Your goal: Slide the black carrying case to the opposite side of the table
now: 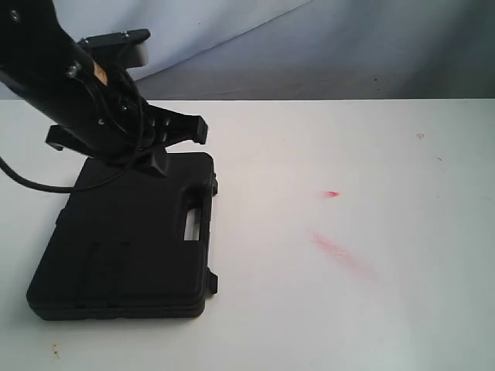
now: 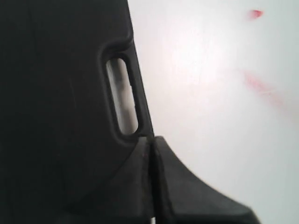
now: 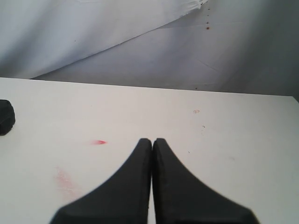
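The black carrying case (image 1: pixel 131 243) lies flat at the left of the white table (image 1: pixel 371 309), its handle slot (image 1: pixel 192 222) facing the middle. My left gripper (image 1: pixel 160 165) is shut and hovers above the case's far edge near the handle side. From the left wrist, the case (image 2: pixel 56 93) fills one half, and the shut gripper (image 2: pixel 152 140) is above the case edge just beside the handle slot (image 2: pixel 122 95). My right gripper (image 3: pixel 152 141) is shut, empty, above bare table; it is not seen in the exterior view.
Red smudges (image 1: pixel 344 255) and a small red mark (image 1: pixel 331 193) stain the tabletop right of the case. A grey-white cloth backdrop (image 1: pixel 325 46) rises behind the far table edge. A corner of the case (image 3: pixel 5 116) shows in the right wrist view.
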Robot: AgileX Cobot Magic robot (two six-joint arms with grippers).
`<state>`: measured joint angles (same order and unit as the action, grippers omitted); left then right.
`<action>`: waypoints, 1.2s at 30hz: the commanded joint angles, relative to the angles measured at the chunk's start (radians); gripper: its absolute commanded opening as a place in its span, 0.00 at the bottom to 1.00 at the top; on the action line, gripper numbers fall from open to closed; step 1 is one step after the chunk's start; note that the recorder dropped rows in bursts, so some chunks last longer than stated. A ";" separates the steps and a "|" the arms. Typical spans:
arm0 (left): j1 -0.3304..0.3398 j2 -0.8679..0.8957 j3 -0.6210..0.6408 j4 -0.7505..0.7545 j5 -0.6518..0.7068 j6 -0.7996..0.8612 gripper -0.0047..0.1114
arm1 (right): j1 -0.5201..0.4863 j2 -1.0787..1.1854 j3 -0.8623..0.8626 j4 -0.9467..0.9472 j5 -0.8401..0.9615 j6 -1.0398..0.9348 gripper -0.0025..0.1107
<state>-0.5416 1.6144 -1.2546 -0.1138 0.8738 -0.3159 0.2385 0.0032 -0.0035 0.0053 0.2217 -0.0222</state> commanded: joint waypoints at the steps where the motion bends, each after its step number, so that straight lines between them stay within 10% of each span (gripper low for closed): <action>1: -0.038 0.031 -0.011 -0.005 -0.093 -0.051 0.04 | -0.007 -0.003 0.003 0.007 0.000 0.001 0.02; 24: -0.065 0.343 -0.188 0.221 0.053 -0.260 0.06 | -0.007 -0.003 0.003 0.007 0.000 0.001 0.02; 36: -0.067 0.436 -0.239 0.128 0.090 -0.258 0.43 | -0.007 -0.003 0.003 0.007 0.000 0.001 0.02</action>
<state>-0.6068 2.0349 -1.4845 0.0227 0.9540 -0.5612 0.2385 0.0032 -0.0035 0.0053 0.2217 -0.0222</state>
